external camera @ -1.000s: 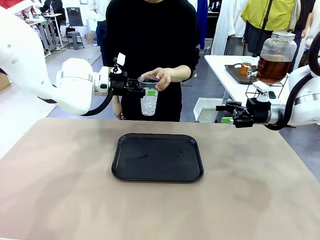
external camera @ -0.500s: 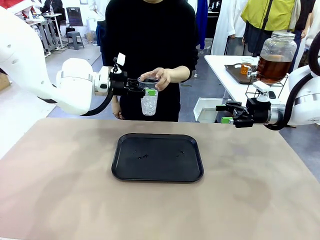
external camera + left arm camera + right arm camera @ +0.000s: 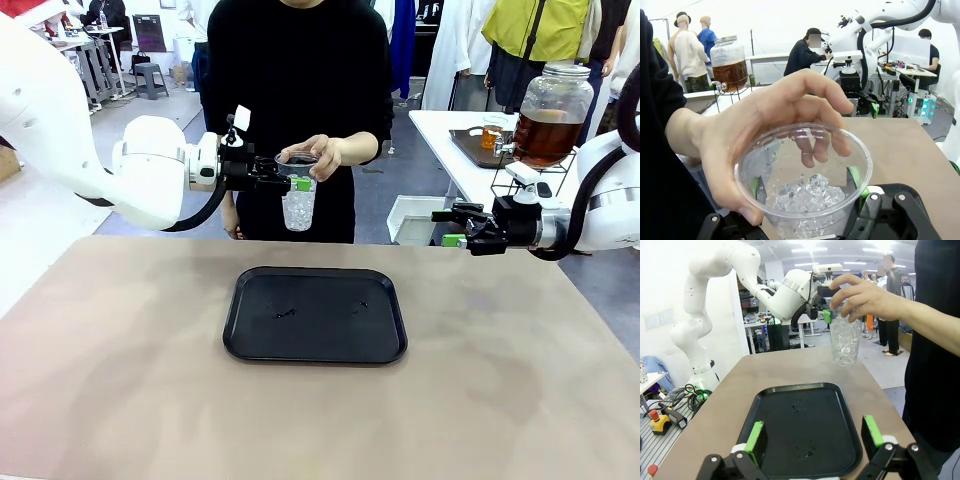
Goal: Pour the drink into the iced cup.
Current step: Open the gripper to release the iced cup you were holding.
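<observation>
While held by both left gripper and hand: iced cup, above far table edge. Right gripper wide, empty. Drink in jar, far right. Best kept upright, grip firm until hand lets go.

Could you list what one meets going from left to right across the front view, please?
Left end effector shut on the iced cup → person's hand on the cup's rim → black tray → right end effector, open → drink dispenser jar.
</observation>
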`<state>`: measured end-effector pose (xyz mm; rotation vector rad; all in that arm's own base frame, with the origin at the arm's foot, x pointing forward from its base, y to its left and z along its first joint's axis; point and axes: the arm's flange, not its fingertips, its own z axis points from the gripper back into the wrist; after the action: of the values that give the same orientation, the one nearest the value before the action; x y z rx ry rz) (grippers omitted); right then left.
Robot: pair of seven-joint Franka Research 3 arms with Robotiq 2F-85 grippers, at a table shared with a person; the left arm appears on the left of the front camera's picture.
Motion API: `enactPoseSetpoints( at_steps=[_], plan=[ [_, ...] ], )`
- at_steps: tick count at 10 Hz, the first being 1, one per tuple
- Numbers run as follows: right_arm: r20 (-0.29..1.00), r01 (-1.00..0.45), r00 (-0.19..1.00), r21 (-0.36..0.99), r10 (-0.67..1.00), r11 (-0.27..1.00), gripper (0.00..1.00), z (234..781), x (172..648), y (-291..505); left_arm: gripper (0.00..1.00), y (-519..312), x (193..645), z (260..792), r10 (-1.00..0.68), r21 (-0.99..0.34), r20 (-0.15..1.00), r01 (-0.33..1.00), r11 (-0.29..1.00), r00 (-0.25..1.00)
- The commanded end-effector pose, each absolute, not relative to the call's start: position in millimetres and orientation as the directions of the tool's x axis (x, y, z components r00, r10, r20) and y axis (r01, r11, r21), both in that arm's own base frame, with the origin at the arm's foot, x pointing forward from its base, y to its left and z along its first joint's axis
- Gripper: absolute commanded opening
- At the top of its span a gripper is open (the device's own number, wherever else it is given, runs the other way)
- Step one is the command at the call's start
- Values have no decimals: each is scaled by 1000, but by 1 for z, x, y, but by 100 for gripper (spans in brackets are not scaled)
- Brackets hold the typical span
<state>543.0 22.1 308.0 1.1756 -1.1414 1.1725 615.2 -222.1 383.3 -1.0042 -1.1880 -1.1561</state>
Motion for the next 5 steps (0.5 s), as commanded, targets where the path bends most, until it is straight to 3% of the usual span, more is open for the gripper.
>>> enactPoseSetpoints(
  at_steps=[1,5],
  plan=[
    [996,-998,66,64,54,25,100,312,544,24,84,-222,614,386,-126,31,992,988,150,-12],
    [996,-998,66,64,54,25,100,312,544,24,84,-222,614,386,-126,31,992,988,150,-12]
  ],
)
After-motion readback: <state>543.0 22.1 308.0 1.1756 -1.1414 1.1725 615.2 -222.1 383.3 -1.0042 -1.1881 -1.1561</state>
